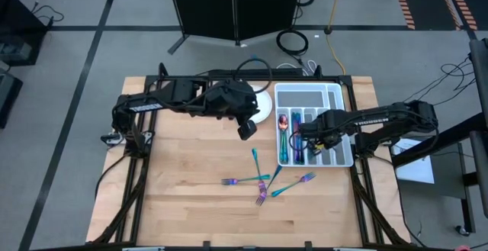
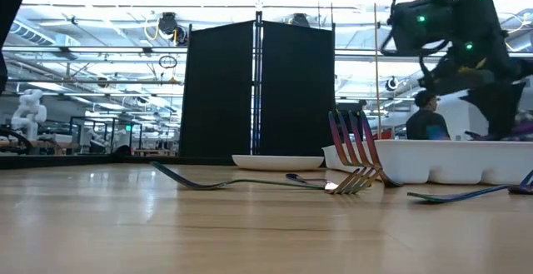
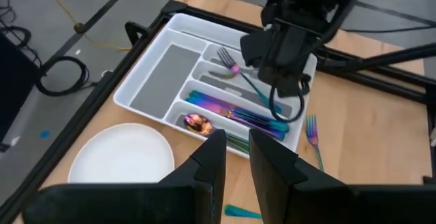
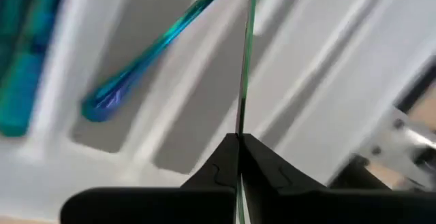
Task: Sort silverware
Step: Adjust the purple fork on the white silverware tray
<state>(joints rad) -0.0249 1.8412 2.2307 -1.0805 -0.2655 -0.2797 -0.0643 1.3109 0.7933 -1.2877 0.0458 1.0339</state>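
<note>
Several iridescent forks (image 1: 263, 181) lie loose on the wooden table, near its front middle. More silverware (image 3: 238, 115) and a spoon (image 3: 197, 122) lie in the white compartmented tray (image 1: 333, 91) at the back right. My right gripper (image 1: 303, 135) hangs over the tray, pointing steeply down, shut on a slim piece of silverware (image 4: 244, 60) seen edge-on. A fork (image 3: 228, 59) lies in the compartment under it. My left gripper (image 1: 246, 133) hovers high beside the white plate (image 1: 264, 107), its fingers (image 3: 211, 157) a little apart and holding nothing. My right gripper pinches a slim metal piece (image 4: 240, 125) between its two fingertips, from above and pointing steeply down. The piece runs on past the fingertips, over the tray's compartments. Which kind of silverware it is and which end is held cannot be told.
The tray's widest compartment (image 3: 160, 74) shows bare grey lining. A teal handle (image 4: 146, 57) lies in a compartment beside the held piece. One fork (image 3: 313, 132) lies on the table just outside the tray. Bare wood stretches over the table's left and near parts.
</note>
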